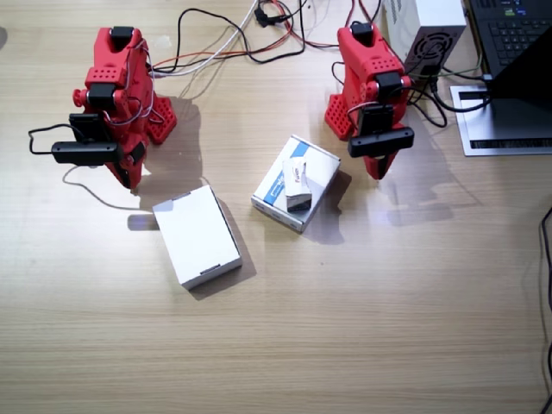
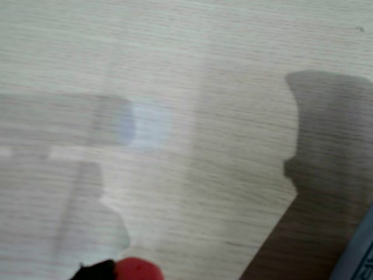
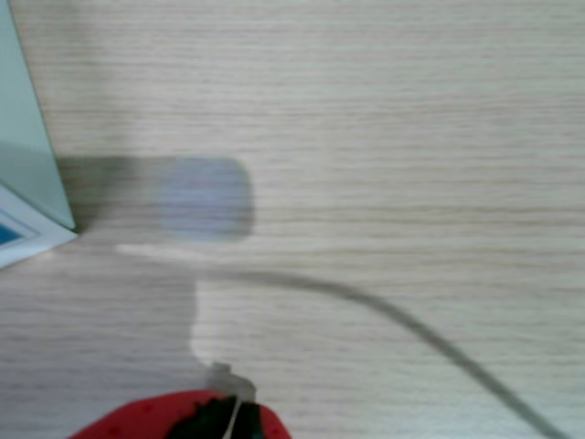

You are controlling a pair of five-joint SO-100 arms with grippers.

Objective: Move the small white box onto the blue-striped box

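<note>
The small white box lies on top of the blue-striped box in the middle of the table, its dark side facing the front. My left gripper hangs shut just beside the striped box, apart from it, holding nothing. My right gripper is also shut and empty, folded low beside its base, well away from both boxes. In each wrist view a red fingertip and a box's edge show over the wood.
A large plain white flat box lies in front of the right arm. A thin cable trails on the table by that arm. Cables, a grey case and a laptop crowd the back.
</note>
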